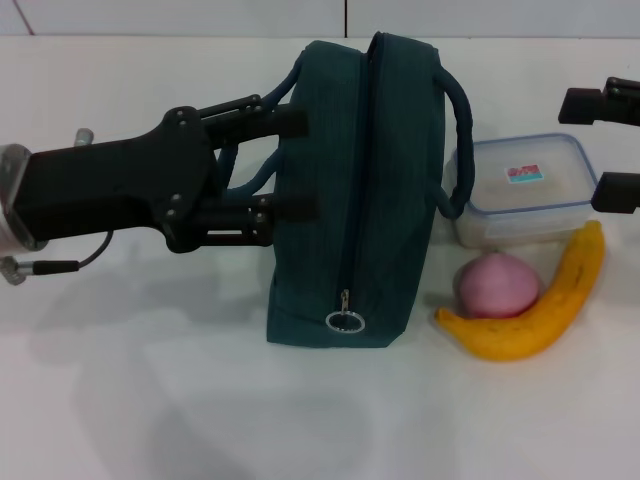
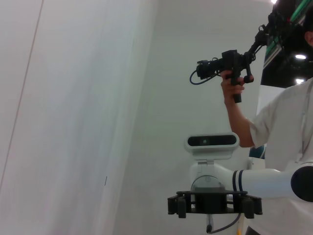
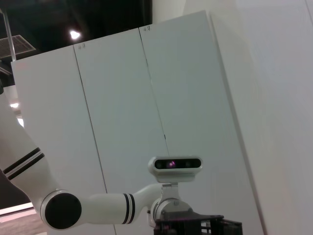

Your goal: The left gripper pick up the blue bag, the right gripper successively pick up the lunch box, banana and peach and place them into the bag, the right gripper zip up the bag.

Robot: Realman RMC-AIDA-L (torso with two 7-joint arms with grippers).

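**Left Gripper above Bag Handle: Grasp Not Yet Secured**

Risk: the left gripper [image 1: 305, 165] has its 2 fingers spread, both well above the near handle loop of the blue bag [image 1: 350, 190]. If it clenches off-centre, the soft loop could slip out, or the bag, standing on its narrow edge on the bench [image 1: 150, 400], could be pushed over toward the fruit. The zipper looks shut along the top, with its silver ring pull [image 1: 344, 320] at the near end, so loading would likely be blocked until it is opened.

Position: the fingertips are well above the bag; the handle lies below them, ungripped.

The right gripper [image 1: 610, 145] hangs at the right edge of the head view, fingers apart, just beside the lunch box [image 1: 520, 190] and holding nothing. The peach [image 1: 497, 285] lies in front of the box, touching the banana [image 1: 535, 305], which curves around it.
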